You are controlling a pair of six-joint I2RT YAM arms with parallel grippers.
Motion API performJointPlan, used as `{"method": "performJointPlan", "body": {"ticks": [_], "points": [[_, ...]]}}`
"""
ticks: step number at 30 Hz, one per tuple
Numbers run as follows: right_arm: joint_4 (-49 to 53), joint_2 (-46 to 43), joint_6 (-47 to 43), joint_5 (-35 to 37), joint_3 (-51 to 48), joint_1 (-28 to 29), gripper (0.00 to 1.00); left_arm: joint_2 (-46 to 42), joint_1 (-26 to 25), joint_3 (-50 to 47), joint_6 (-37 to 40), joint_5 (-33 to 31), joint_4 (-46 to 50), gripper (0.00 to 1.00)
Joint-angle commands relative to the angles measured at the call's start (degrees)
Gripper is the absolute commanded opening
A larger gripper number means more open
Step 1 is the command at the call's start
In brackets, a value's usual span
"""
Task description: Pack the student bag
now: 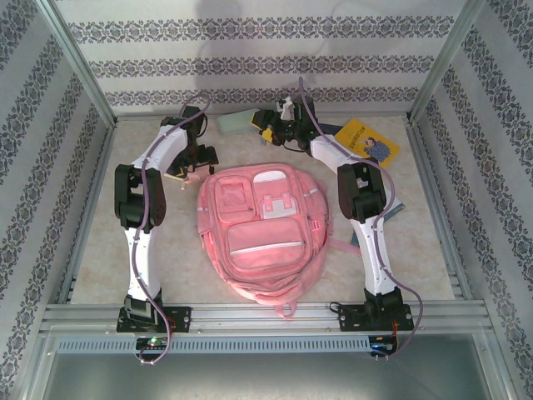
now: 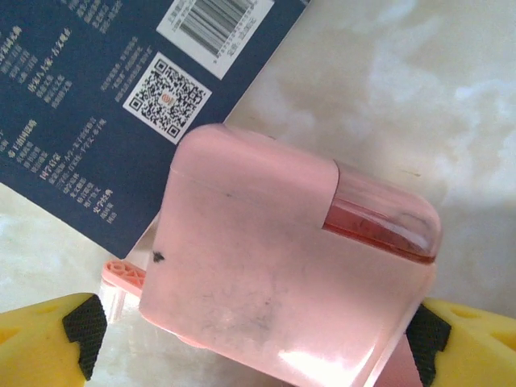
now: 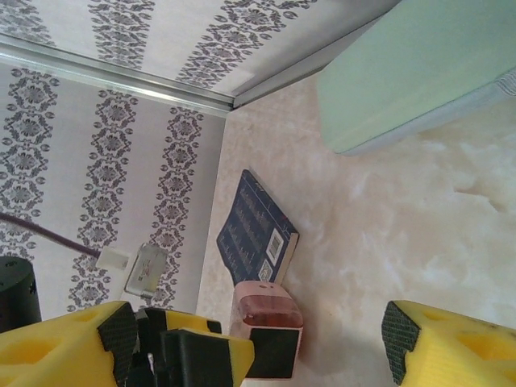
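The student bag point(image 1: 258, 233), a large pink backpack, lies flat in the middle of the table with its white-trimmed front pockets up. My left gripper point(image 1: 198, 160) is by the bag's upper left corner. In the left wrist view it point(image 2: 256, 339) is open, straddling a pink box-shaped sharpener point(image 2: 282, 266). There is a gap at the left pad point(image 2: 82, 329). My right gripper point(image 1: 273, 127) hovers behind the bag. It point(image 3: 258, 351) stands open with nothing between its fingers, and the sharpener point(image 3: 266, 326) is farther off on the table.
A dark blue book point(image 2: 97, 105) lies right behind the sharpener, back cover with barcode up. A mint green notebook point(image 1: 237, 123) lies at the back, and a yellow book point(image 1: 366, 142) at the back right. Patterned walls point(image 3: 97, 161) enclose the table.
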State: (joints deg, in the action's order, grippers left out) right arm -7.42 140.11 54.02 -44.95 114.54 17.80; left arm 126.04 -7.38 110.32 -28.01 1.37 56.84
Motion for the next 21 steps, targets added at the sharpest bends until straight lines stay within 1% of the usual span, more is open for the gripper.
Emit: {"method": "performJointPlan", "body": {"ticks": [1, 5, 12, 21], "points": [[0.98, -3.35, -2.16, -1.48, -1.0, 0.61, 0.82, -1.66, 0.76, 2.08, 0.9, 0.31, 2.51, 1.0], [1.24, -3.61, -2.27, -1.48, -1.48, 0.57, 0.82, -0.66, 0.79, 3.68, 1.87, 1.01, 2.27, 1.0], [1.88, -3.93, -2.49, -1.31, -2.26, 0.4, 0.83, 3.65, 0.8, 7.51, 4.2, 3.64, 2.89, 1.0], [1.97, -4.24, -2.09, -1.19, -3.1, -0.21, 0.84, 7.27, 0.7, 9.87, 6.73, 0.92, 5.23, 1.0]]}}
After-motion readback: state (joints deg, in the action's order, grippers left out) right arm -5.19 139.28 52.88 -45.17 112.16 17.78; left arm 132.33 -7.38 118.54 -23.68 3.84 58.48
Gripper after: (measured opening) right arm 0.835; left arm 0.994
